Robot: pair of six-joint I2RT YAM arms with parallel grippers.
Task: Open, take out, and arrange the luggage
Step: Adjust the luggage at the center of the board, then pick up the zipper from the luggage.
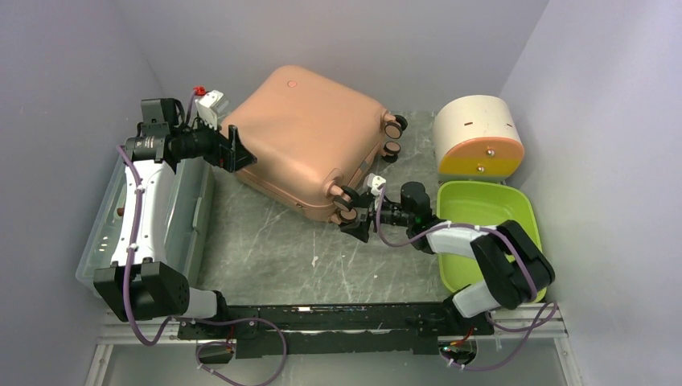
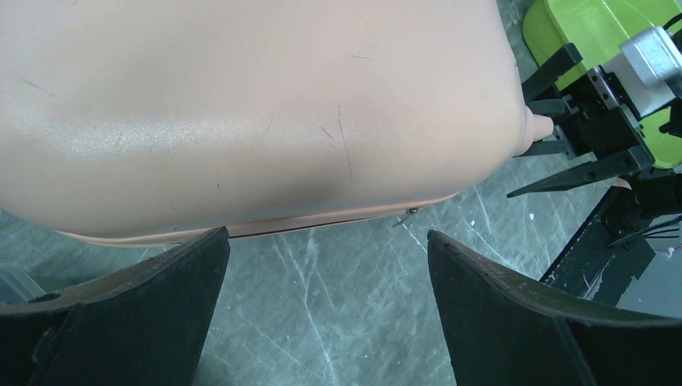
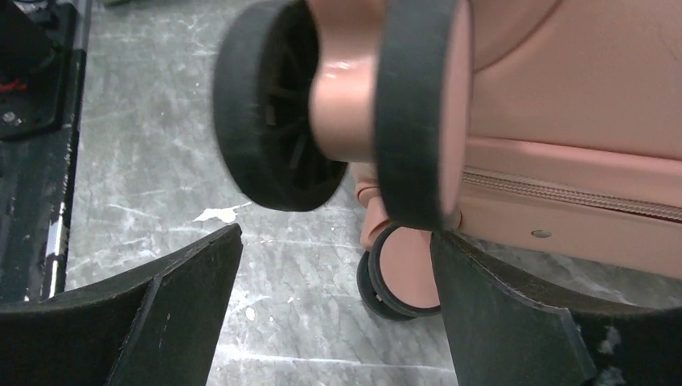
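Beside luggage (image 1: 310,141) — green tray (image 1: 482,186), clear bin (image 1: 193,219)

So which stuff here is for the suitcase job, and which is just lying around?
For the job:
- pink suitcase, closed
- left tool, open, at its side
- right tool, open, by its wheels

Just lying about:
- lime-green tray
- clear plastic bin
- round cream container

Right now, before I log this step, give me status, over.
Left gripper open at luggage corner; right gripper open by wheel; luggage shut, flat; nothing on top.
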